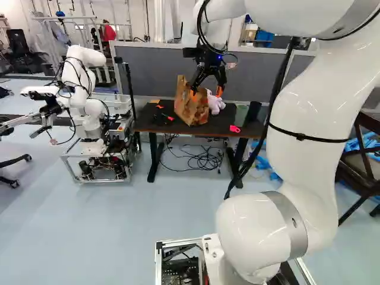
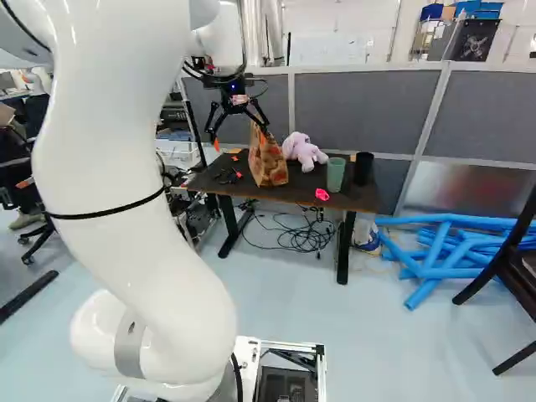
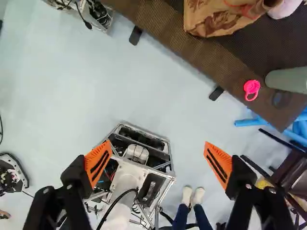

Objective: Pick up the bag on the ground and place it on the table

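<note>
Because the paper bag [image 2: 268, 163] stands on the table [image 2: 303, 192] and your gripper [image 3: 158, 149] is spread, holding nothing, you can likely leave it there; should you adjust it, expect light, easily crushed paper and pinch its upper rim gently.

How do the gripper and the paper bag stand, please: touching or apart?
Apart. In the wrist view the gripper is open, and floor and a strip of the table show between its fingers and the paper bag.
</note>
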Robot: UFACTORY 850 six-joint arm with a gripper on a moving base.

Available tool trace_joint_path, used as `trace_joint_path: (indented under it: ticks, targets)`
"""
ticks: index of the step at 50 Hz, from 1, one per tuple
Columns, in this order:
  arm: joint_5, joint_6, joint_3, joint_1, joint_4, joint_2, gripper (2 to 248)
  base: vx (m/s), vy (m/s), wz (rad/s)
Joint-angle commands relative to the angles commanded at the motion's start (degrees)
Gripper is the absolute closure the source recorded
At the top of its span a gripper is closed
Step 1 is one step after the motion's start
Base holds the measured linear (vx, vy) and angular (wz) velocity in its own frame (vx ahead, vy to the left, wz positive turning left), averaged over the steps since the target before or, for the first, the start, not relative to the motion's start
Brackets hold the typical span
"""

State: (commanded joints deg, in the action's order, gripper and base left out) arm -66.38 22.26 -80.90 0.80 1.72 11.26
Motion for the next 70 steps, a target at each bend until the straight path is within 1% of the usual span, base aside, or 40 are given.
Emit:
trace_joint_path:
  ticks: [22, 34, 70]
  targets:
    - [0.0, 0.0, 0.0, 0.0, 0.0, 0.0, 3, -0.266, 0.004, 0.034]
    - [0.0, 0.0, 0.0, 0.0, 0.0, 0.0, 3, -0.181, 0.001, 0.024]
    - [0.0, 0.0, 0.0, 0.0, 0.0, 0.0, 3, -0.002, 0.000, 0.001]
